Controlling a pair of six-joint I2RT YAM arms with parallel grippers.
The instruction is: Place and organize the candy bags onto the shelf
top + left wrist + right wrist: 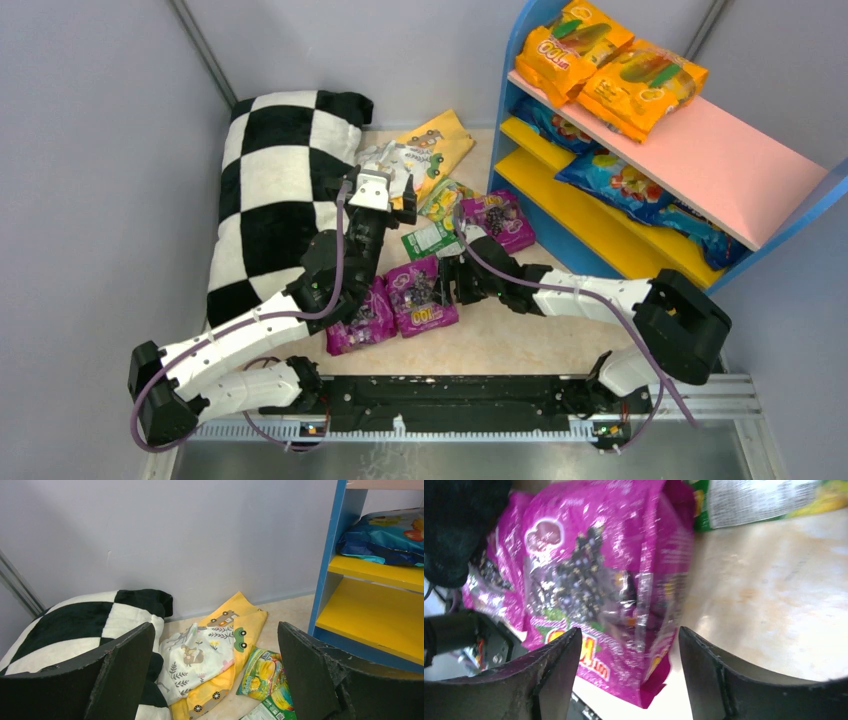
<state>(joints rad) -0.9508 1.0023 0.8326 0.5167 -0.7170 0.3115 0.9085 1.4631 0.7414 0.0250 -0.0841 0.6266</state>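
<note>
Top external view: the shelf (505, 130) stands at the far right, and the frame edge cuts off its right end. Two orange candy bags (572, 45) overlap on the pink top board (720, 165). Blue candy bags (615, 183) lie on the upper yellow board. The pink board partly hides them, so you cannot get a sure count.

Floor, same view:
- The far purple bag (497, 218) lies near the shelf's foot.
- The middle purple bag (420, 295) lies just beside the right gripper (452, 283).
- The near purple bag (362, 318) is half covered by the left arm.
- A green candy bag (445, 200) lies between the left gripper (400, 205) and the far purple bag.
- A green-and-white packet (430, 240) lies just below it, back side up, its print too small to read.
- A yellow car-print cloth (430, 150) lies against the checkered pillow (275, 190).

Left wrist view: the left gripper (215, 680) has its fingers (125, 675) spread wide with nothing between them. The cloth (220, 650), green candy bag (262, 672) and pillow (85, 625) lie beyond. One blue candy bag (385, 535) shows on the shelf (345, 555), cut off at the right.

Right wrist view: the right gripper (629, 670) has its fingers (554, 675) apart. The middle purple bag (599, 580) fills the view, with its lower edge reaching into the gap. You cannot tell whether there is contact.
</note>
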